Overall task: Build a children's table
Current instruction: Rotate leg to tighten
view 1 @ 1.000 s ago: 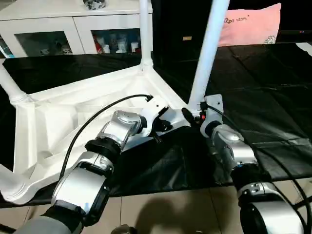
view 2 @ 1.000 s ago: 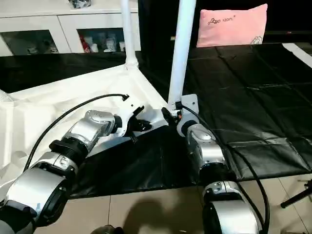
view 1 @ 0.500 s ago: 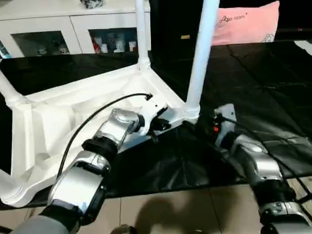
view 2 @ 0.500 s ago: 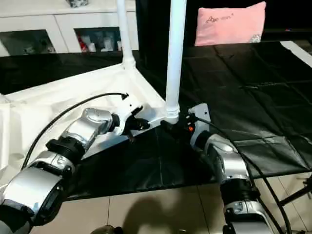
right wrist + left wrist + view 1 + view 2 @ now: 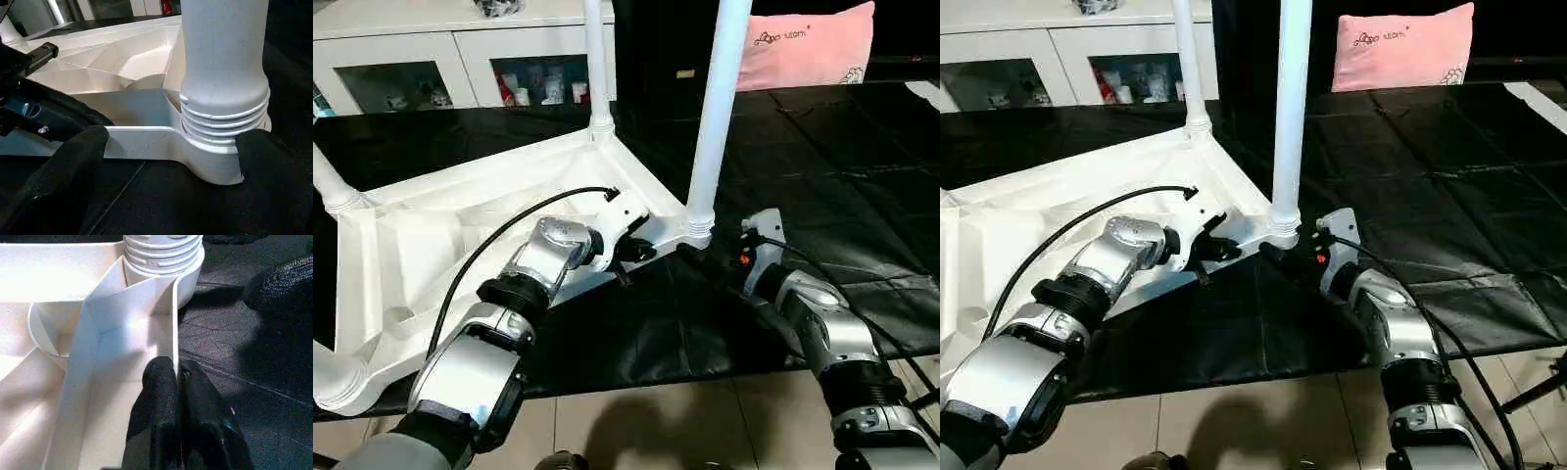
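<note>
A black sheet [image 5: 822, 176], creased and slightly glossy, is spread over a raised table above the tiled floor [image 5: 636, 421]. The white plastic tabletop [image 5: 431, 235] is laid upside down on the sheet, ribbed underside up, with thin moulded walls and a rounded pocket seen in the left wrist view. Round sockets sit at its corners. In the near-right socket [image 5: 698, 227] a long white tapered tube leg [image 5: 717, 98] is seated upright; stacked ring-like ridges at its base are seen just above the socket collar. A second leg [image 5: 597, 59] stands upright in the far corner socket, and two more legs are seen at the left corners, one far [image 5: 327, 176] and one near [image 5: 328, 367].

Behind the sheet a white cabinet [image 5: 460, 49] with glass doors is seen; small bottles and jars [image 5: 543, 90], too small to tell apart, are held inside. A pink soft cushion [image 5: 808, 44] with small print lies at the far right.

The left end effector [image 5: 177, 382] is clamped on the thin upright edge wall of the tabletop, just beside the near-right socket, black textured fingers [image 5: 159, 401] pressed together on the rim. The right end effector [image 5: 171, 156] is spread wide apart, its fingers [image 5: 73, 161] on either side of the near-right socket, with the leg base between them; nothing is gripped. A black cable [image 5: 509, 235] is looped over the left silver forearm [image 5: 509, 294].
</note>
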Robot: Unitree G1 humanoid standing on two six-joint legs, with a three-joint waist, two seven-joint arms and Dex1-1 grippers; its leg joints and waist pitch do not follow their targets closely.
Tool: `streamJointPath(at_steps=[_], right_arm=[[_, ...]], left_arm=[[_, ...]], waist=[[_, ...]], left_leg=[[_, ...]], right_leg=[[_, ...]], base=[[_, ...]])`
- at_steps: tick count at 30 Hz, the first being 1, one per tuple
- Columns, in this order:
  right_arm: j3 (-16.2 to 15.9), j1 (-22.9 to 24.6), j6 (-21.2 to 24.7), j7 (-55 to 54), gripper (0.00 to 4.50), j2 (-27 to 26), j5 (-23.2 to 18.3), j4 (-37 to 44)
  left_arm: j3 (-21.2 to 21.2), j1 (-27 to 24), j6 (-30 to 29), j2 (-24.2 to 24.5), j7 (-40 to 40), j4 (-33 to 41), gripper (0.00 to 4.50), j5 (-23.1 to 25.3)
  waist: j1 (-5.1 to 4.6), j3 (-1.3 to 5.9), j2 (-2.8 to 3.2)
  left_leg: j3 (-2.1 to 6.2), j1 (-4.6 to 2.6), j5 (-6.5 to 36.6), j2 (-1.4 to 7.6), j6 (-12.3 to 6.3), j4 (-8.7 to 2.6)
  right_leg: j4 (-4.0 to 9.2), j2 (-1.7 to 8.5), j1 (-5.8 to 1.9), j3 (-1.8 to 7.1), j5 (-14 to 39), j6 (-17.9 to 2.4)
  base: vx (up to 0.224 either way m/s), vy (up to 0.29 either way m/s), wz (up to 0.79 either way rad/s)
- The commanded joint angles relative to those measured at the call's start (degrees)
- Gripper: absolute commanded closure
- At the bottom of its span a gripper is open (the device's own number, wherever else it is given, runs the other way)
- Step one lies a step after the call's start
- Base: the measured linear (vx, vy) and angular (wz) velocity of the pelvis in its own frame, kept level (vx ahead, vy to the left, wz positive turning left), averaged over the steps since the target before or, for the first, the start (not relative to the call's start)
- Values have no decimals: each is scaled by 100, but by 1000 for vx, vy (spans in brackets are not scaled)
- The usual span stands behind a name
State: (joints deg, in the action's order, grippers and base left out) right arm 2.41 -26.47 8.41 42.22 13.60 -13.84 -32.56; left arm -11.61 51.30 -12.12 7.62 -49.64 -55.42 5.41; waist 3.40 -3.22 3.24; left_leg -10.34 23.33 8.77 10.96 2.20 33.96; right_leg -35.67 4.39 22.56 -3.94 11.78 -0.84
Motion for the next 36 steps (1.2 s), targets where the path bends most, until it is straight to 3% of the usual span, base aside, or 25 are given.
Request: streamJointPath(at_steps=[1, 12, 13, 14, 15, 16, 17, 19, 22, 24, 28, 31, 36], right_arm=[[-103, -14, 31, 85, 6, -65, -57, 127], [-137, 83, 177, 286, 6, 37, -123, 360], [-622, -45, -35, 1486, 6, 875, 204, 616], [-820, -109, -145, 1953, 6, 1214, 357, 700], [-872, -129, -178, 2071, 6, 1302, 400, 717], [-942, -153, -230, 2217, 6, 1416, 460, 735], [-945, -145, -224, 2227, 6, 1421, 457, 745], [-945, -135, -207, 2248, 6, 1427, 445, 748], [-944, -107, -171, 2303, 6, 1455, 418, 807], [-1002, -73, -202, 2441, 6, 1549, 350, 886], [-1078, -83, -249, 2670, 6, 1669, 293, 895], [-1052, -160, -325, 2654, 6, 1597, 428, 766], [-1122, -217, -385, 2614, 6, 1583, 450, 669]], left_arm=[[25, 126, 149, 7, -24, 141, 450, -19], [13, 122, 194, 26, -67, 117, 450, -24], [-382, -75, 970, 582, -1304, 218, 450, 115], [-550, -158, 1298, 817, -1829, 263, 450, 174], [-595, -180, 1385, 879, -1970, 275, 450, 190], [-657, -214, 1502, 963, -2162, 296, 450, 212], [-662, -219, 1510, 966, -2174, 298, 450, 214], [-664, -221, 1508, 963, -2171, 295, 450, 216], [-670, -218, 1526, 966, -2179, 283, 450, 224], [-703, -212, 1632, 1001, -2263, 246, 450, 201], [-794, -241, 1926, 1114, -2518, 224, 450, 203], [-831, -329, 2029, 1173, -2787, 355, 450, 248], [-898, -426, 2057, 1191, -2893, 522, 450, 234]], waist=[[39, 446, -56], [43, 448, -48], [56, 449, -167], [116, 477, -152], [111, 490, -140], [91, 476, -92], [94, 472, -71], [119, 409, -75], [218, 421, -54], [295, 441, -63], [266, 453, -83], [250, 473, -98], [269, 466, -86]], left_leg=[[92, -134, 924, 203, -622, -314], [94, -131, 885, 201, -647, -310], [86, -114, 869, 191, -711, -302], [132, -82, 786, 192, -729, -285], [107, -60, 656, 199, -773, -269], [76, -89, 564, 220, -856, -254], [65, -104, 723, 217, -868, -245], [55, -145, 1148, 231, -692, -293], [56, -225, 1315, 279, -486, -319], [60, -228, 1220, 297, -420, -334], [48, -178, 1183, 263, -500, -318], [30, -150, 914, 243, -669, -276], [20, -165, 909, 261, -710, -271]], right_leg=[[437, 416, -320, 217, 111, -1563], [429, 409, -325, 213, 61, -1570], [455, 405, -352, 207, 50, -1533], [419, 410, -418, 186, 17, -1483], [387, 399, -414, 212, -162, -1420], [347, 380, -326, 222, -461, -1467], [361, 390, -299, 215, -366, -1526], [438, 397, -262, 213, 401, -1510], [475, 412, -218, 237, 885, -1488], [413, 392, -222, 246, 533, -1498], [379, 430, -261, 239, 293, -1493], [357, 454, -258, 239, 59, -1527], [367, 443, -230, 233, 222, -1531]], base=[[0, 0, 0], [0, 0, 0], [0, 0, 0], [0, 0, 0], [0, 0, 0], [0, 0, 0], [0, 0, 0], [0, 0, 0], [0, 0, 0], [0, 0, 0], [0, 0, 0], [0, 0, 0], [0, 0, 0]])
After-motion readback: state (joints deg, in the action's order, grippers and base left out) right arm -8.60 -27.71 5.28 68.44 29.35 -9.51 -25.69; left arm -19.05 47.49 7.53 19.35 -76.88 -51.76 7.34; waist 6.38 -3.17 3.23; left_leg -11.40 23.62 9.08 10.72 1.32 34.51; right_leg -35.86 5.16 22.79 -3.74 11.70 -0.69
